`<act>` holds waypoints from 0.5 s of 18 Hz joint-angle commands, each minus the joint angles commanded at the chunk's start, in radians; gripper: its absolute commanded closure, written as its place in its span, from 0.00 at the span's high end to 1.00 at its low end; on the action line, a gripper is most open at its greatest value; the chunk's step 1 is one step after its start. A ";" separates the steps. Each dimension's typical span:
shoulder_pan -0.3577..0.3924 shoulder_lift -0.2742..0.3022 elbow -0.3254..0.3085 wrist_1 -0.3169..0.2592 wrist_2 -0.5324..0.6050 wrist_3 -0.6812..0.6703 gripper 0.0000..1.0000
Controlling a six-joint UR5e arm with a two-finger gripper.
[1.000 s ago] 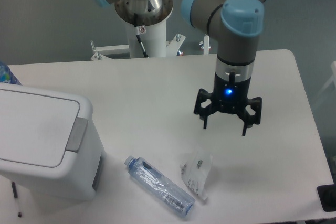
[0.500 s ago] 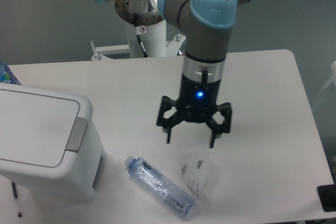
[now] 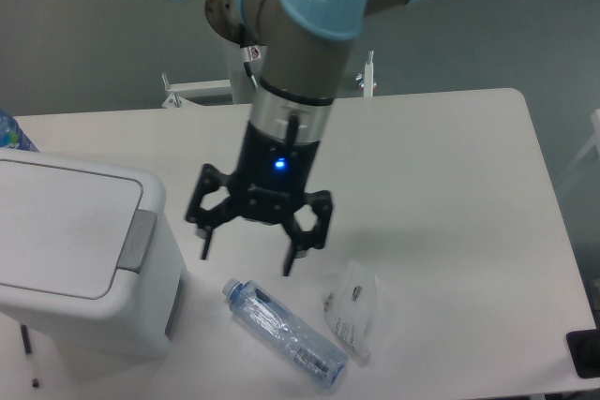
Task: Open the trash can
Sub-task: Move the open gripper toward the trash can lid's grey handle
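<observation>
The table (image 3: pixel 469 156) has a smooth, matte white top with rounded far corners. Behind it runs a plain grey-blue wall, and a white mounting column (image 3: pixel 246 70) with bracket feet stands just past the far edge. A small dark object (image 3: pixel 583 353) sits at the near right corner, cut off by the frame; its nature cannot be told.

The trash can (image 3: pixel 80 259) occupies the near left corner of the table. It is a boxy white plastic bin with rounded corners, a flat white lid lying closed, and a grey tab (image 3: pixel 139 242) on the lid's right edge. A thin dark slot shows on its right side wall.

Beside the bin, towards the near edge, lies a clear plastic bottle (image 3: pixel 284 332) on its side, cap end pointing at the bin (ribbed, slightly crumpled walls). Just right of the bottle lies a crinkled transparent wrapper (image 3: pixel 352 311) with faint printing. A blue-tinted object (image 3: pixel 13 133) pokes in at the left edge behind the bin, mostly out of view.

The arm is grey with pale blue joint caps and a metal wrist section. Its black end effector (image 3: pixel 246 263) points down, fingers spread wide apart and holding nothing, with a blue light glowing on its body. It hangs above the table between the bin and the wrapper, apart from the bin.
</observation>
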 joint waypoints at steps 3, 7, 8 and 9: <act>-0.003 0.009 -0.023 0.002 -0.003 -0.009 1.00; -0.005 0.011 -0.023 0.003 -0.005 -0.040 1.00; -0.006 0.012 -0.022 0.003 -0.005 -0.041 1.00; -0.008 0.015 -0.023 0.003 -0.005 -0.041 1.00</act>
